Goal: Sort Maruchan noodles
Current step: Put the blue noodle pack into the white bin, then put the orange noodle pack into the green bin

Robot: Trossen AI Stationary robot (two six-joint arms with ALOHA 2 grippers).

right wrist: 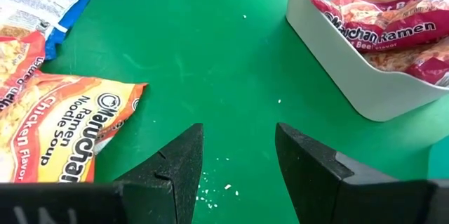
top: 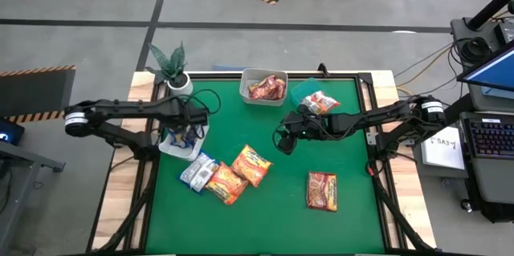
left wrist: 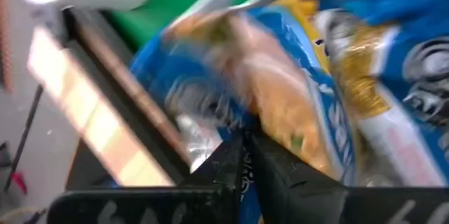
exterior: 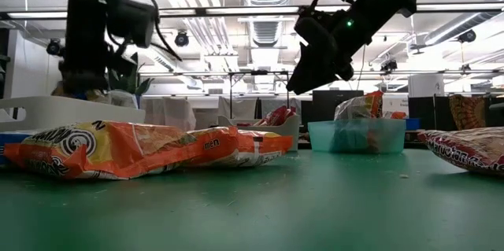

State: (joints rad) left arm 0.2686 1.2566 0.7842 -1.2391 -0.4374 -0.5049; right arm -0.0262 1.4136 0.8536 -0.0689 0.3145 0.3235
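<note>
The green worktop (top: 265,208) carries crinkly orange noodle packets (top: 241,174) and a dark red packet (top: 322,190). The left hand (left wrist: 245,161), pressed together, sits among glossy blue packets (left wrist: 337,90) in a white tub (top: 178,148); its wrist view shows this. The right hand (right wrist: 238,157) hovers spread.

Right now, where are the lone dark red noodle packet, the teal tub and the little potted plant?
dark red packet (top: 321,190), high view, middle of its printed face.
teal tub (exterior: 358,135), low view, its front wall.
potted plant (top: 171,62), high view, its leaves.

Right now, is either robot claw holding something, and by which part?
The left gripper is pinched shut over blue noodle packets; whether it grips one can't be told. The right gripper is open and empty.
</note>
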